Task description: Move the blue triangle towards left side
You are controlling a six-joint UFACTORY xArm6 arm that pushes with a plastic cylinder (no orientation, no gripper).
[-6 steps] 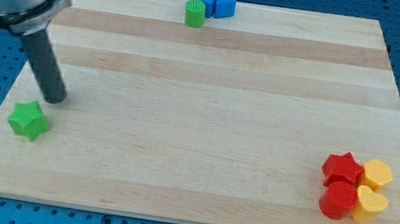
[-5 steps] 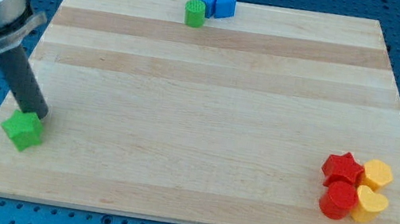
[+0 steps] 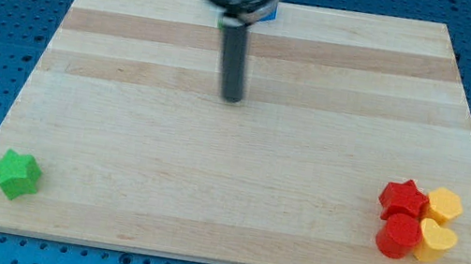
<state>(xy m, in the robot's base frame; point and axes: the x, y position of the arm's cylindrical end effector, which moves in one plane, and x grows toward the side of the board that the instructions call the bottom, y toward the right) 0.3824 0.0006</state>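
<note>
Dark rod, my tip [image 3: 232,98] touching no block

Pale wood board [image 3: 306,162], matt; blocks prob. smooth plastic.

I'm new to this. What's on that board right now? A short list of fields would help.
board: wooden
my tip: upper middle, touching no block
blue block: top edge, mostly hidden behind the arm, shape unclear
green star: bottom left corner
red star: right
red cylinder: below it
yellow blocks: two, beside the reds
</note>
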